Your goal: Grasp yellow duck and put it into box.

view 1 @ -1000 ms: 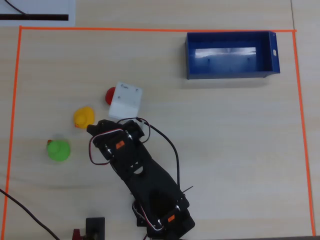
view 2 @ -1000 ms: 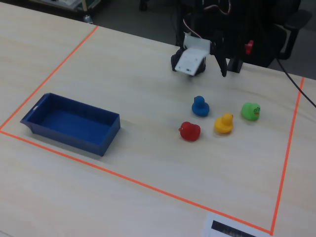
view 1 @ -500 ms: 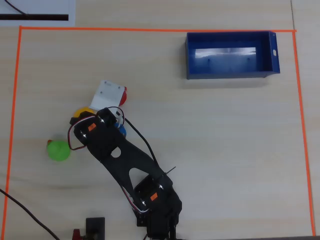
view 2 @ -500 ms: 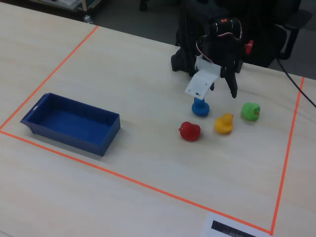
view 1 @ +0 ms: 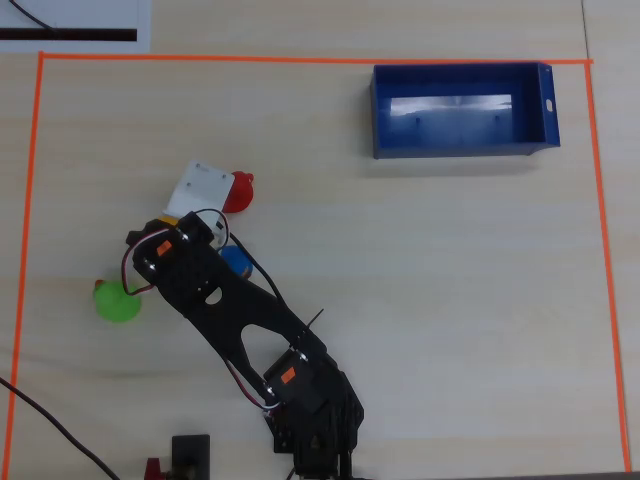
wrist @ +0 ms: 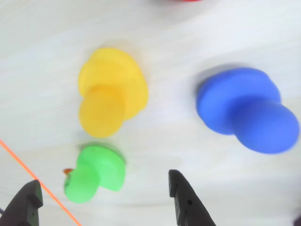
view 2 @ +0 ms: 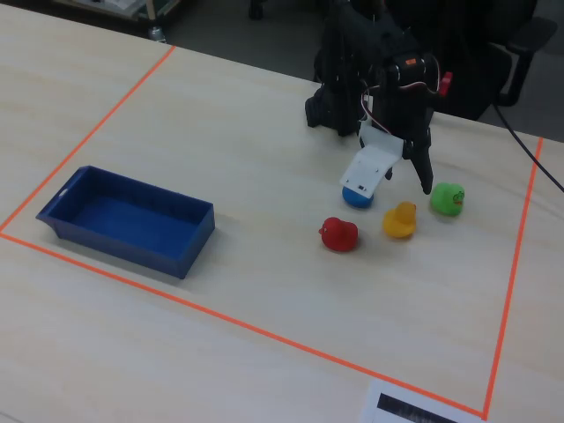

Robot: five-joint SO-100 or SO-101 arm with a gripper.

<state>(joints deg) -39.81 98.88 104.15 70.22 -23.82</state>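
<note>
The yellow duck (wrist: 110, 96) sits on the table between a blue duck (wrist: 244, 115) and a green duck (wrist: 94, 173). In the fixed view the yellow duck (view 2: 399, 219) lies just below and in front of my gripper (view 2: 397, 183), which hovers open over the ducks with nothing held. The wrist view shows both black fingertips of the gripper (wrist: 104, 190) wide apart at the bottom edge, with the green duck lying between them lower down. The arm hides the yellow duck in the overhead view. The dark blue box (view 1: 460, 110) stands far off at the back right of that view and is empty.
A red duck (view 2: 338, 234) sits left of the yellow one in the fixed view. The white jaw plate partly covers the blue duck (view 2: 356, 196). The green duck (view 2: 448, 198) is at the right. Orange tape (view 1: 38, 200) frames the work area.
The arm has swung left in the overhead view and lowered over the ducks. The gripper now covers the yellow duck there. No duck has moved.
</note>
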